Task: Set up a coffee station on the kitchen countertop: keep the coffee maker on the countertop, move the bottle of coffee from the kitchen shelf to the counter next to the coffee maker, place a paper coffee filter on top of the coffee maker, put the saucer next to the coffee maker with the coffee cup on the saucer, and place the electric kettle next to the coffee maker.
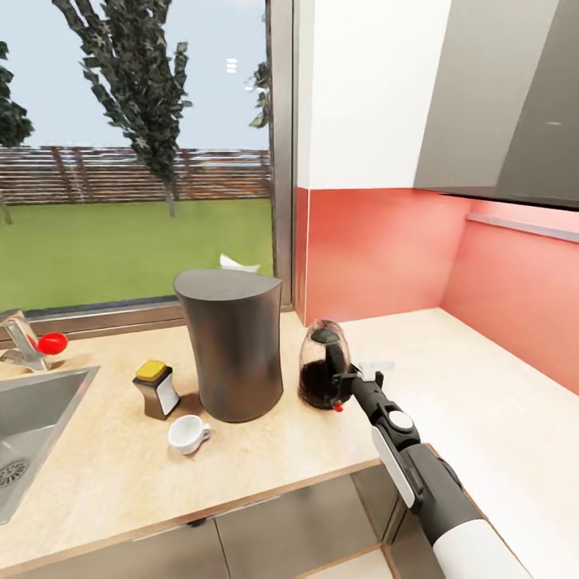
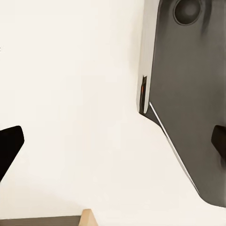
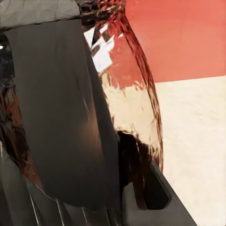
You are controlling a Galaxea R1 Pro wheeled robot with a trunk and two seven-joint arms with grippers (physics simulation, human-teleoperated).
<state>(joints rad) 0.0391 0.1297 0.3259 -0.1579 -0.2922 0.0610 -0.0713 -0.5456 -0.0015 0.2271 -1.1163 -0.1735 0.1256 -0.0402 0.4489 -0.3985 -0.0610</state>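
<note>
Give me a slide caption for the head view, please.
Right gripper clasps the electric kettle on the countertop beside the coffee maker; coffee cup nearby.

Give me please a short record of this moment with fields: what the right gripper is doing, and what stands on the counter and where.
right gripper: closed around the handle of the clear glass electric kettle
electric kettle: upright on the beige countertop, just right of the tall dark grey coffee maker
white coffee cup: upright in front of the coffee maker
small dark holder with yellow top: left of the coffee maker
left gripper: open
</note>
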